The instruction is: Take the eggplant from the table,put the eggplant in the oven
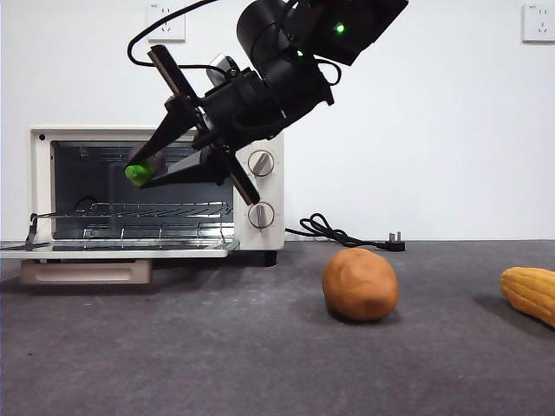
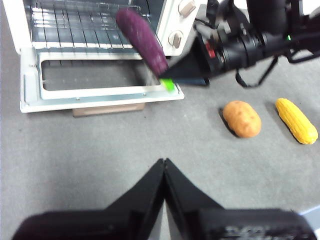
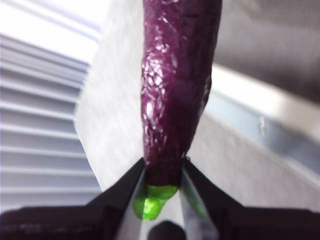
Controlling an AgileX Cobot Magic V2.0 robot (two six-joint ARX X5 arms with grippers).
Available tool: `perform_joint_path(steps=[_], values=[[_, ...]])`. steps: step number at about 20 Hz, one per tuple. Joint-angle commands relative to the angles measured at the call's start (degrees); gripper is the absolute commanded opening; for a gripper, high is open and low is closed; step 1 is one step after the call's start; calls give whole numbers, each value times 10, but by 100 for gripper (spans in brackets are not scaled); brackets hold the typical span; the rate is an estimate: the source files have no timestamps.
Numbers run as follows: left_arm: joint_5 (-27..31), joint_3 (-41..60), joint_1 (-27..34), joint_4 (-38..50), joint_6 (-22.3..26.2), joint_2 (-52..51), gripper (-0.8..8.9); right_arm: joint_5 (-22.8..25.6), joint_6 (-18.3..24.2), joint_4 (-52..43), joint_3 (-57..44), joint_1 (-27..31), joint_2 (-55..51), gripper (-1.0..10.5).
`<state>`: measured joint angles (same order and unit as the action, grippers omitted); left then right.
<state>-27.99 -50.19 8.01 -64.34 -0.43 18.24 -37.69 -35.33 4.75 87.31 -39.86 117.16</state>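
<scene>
Holding the eggplant [image 2: 142,40] by its green stem end, the right claw [image 1: 152,169] hangs in front of the open oven [image 1: 260,186].

Its jaws are clamped on the eggplant, which is lifted clear of the desk [image 1: 217,347] above the lowered glass door [image 2: 100,82], purple end toward the wire rack [image 1: 130,210]. The left claw [image 2: 164,167] waits well back over bare desk, jaws pressed together on nothing. A brown potato [image 1: 360,283] and a yellow corn cob [image 1: 531,292] lie on the desk right of the oven, apart from each other.
</scene>
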Motion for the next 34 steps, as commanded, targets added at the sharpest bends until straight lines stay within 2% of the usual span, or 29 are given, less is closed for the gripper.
perform_joint_path(steps=[1, 10, 17, 21, 26, 28, 34], values=[[-1, 2, -2, -4, 9, -3, -6, 2, -42, -12, 33, 2, 28, -12], [-1, 2, -2, -9, 9, -3, -6, 13, -136, 0, 209, 5, 156, -12], [-1, 2, -7, -8, 10, -3, -6, 163, -169, -2, 219, 12, 162, -12], [-1, 2, -23, -8, 11, -3, -6, 241, -170, -5, 219, 12, 162, -12], [-1, 2, -32, -10, 13, -3, -6, 275, -169, -18, 219, 12, 162, 38], [-1, 2, -39, -16, 18, -3, -6, 291, -170, -36, 219, 12, 162, 176], [0, 2, -57, -25, 25, -3, -6, 315, -171, -50, 219, 11, 162, 192]])
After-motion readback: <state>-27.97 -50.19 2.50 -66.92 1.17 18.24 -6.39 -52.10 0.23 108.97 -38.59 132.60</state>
